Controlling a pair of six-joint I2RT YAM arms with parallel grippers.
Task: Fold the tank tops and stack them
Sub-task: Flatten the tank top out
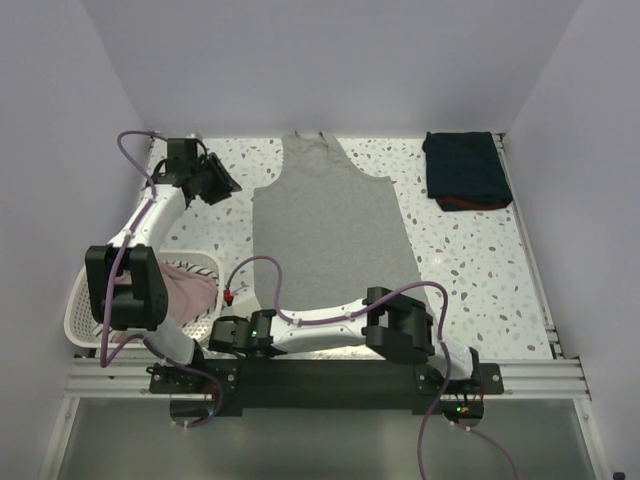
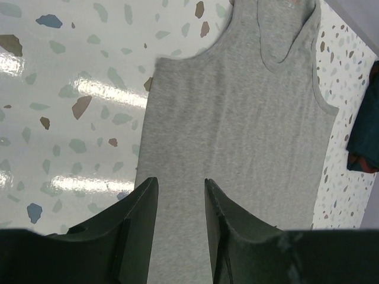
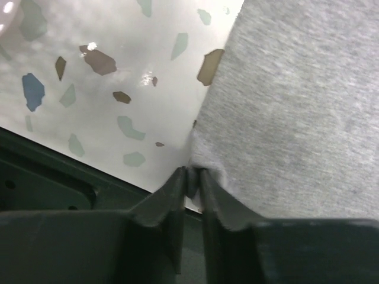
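Your right jaws are clamped on the near left corner of the grey tank top (image 1: 325,225), which lies spread flat in the middle of the tabletop (image 1: 470,260), straps towards the far edge. Your left jaws stand apart and empty, raised over the far left. A folded navy tank top (image 1: 465,170) sits at the far right. A pinkish top (image 1: 190,285) lies in the basket (image 1: 75,310) at the left.
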